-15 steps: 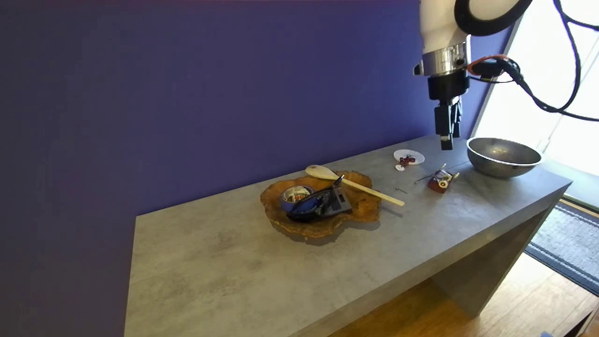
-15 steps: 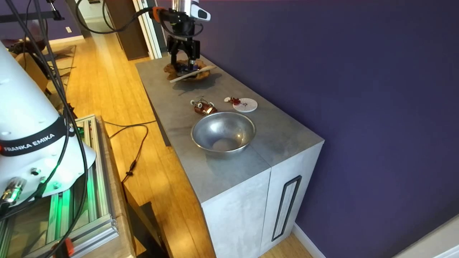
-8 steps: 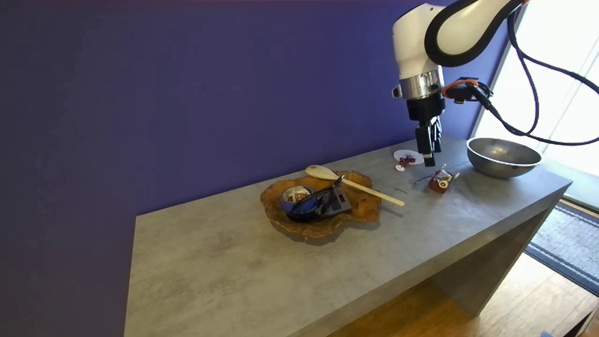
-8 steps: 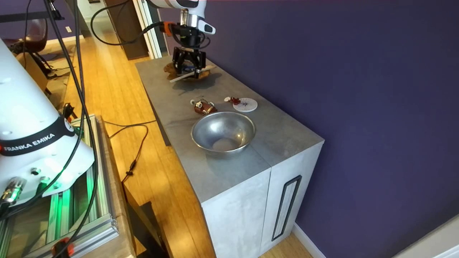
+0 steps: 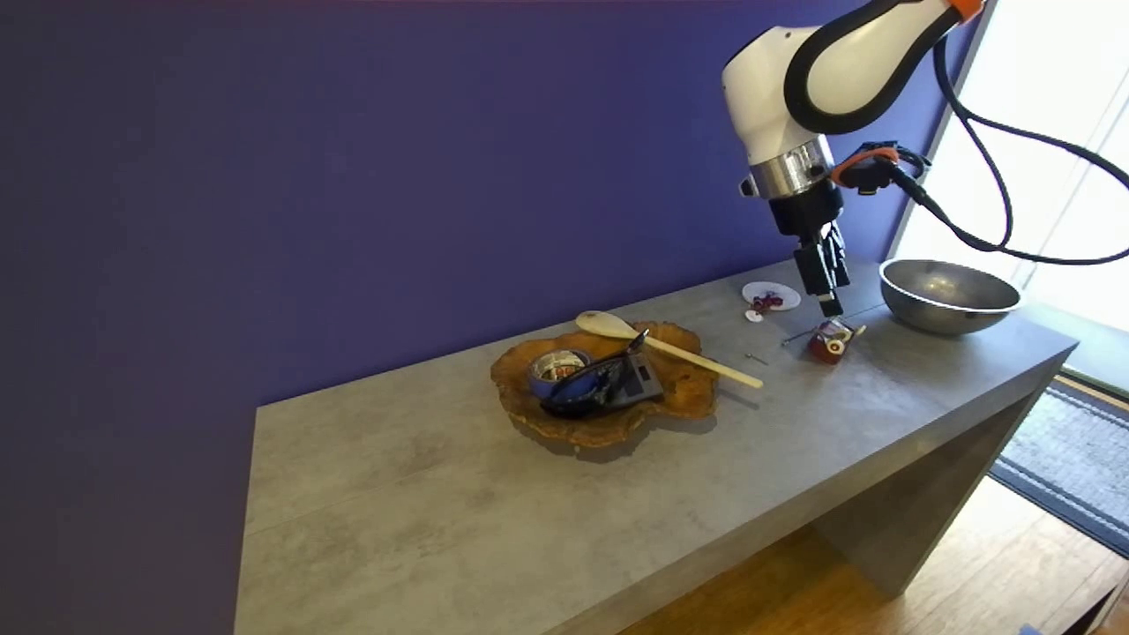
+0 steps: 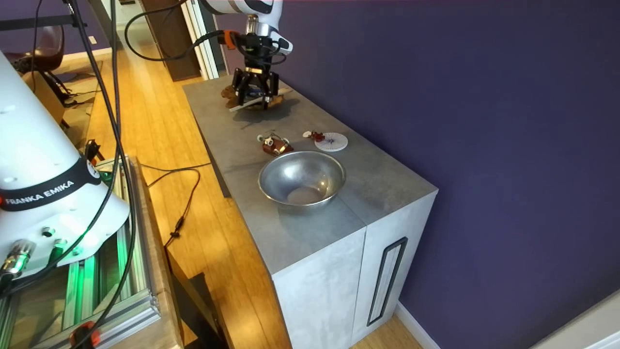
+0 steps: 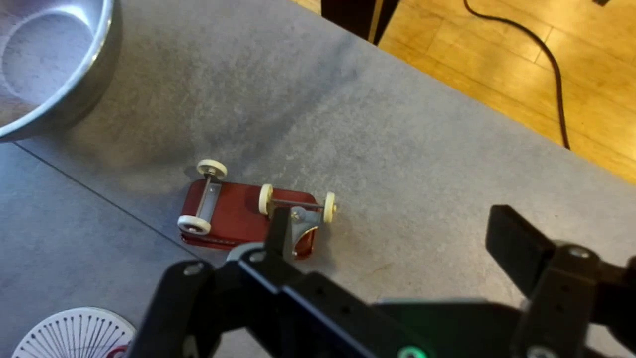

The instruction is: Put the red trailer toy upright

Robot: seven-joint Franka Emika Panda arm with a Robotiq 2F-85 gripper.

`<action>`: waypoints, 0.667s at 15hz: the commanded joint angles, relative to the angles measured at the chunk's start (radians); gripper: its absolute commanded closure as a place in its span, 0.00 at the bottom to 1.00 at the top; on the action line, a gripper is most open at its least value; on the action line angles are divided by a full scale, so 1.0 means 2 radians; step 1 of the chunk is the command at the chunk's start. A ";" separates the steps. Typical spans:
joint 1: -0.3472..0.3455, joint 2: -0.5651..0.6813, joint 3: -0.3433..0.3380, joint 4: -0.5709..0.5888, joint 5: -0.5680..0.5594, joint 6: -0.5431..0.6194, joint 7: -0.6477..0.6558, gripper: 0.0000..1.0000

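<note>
the red trailer toy (image 7: 236, 211) lies on its back on the grey table (image 7: 422, 164), whitish wheels turned up, near the steel bowl (image 7: 47, 54). above the table hangs the gripper (image 7: 390, 231), its two fingers spread wide (in the wrist view one of them covers part of the toy, though gripper and toy are plainly apart). a white dish (image 6: 334, 142) lies near the toy too, with a small dark red thing (image 6: 317, 136) at its edge. farther along the table, a wooden slab (image 5: 690, 394) bears a roll of blue tape (image 5: 564, 386), with a wooden spoon (image 5: 679, 354) laid across the slab
</note>
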 commanded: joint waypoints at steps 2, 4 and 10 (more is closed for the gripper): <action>0.017 0.056 -0.011 0.074 -0.036 -0.062 -0.002 0.00; 0.019 0.077 -0.012 0.097 -0.047 -0.063 -0.010 0.00; 0.023 0.137 -0.021 0.153 -0.067 -0.059 -0.023 0.00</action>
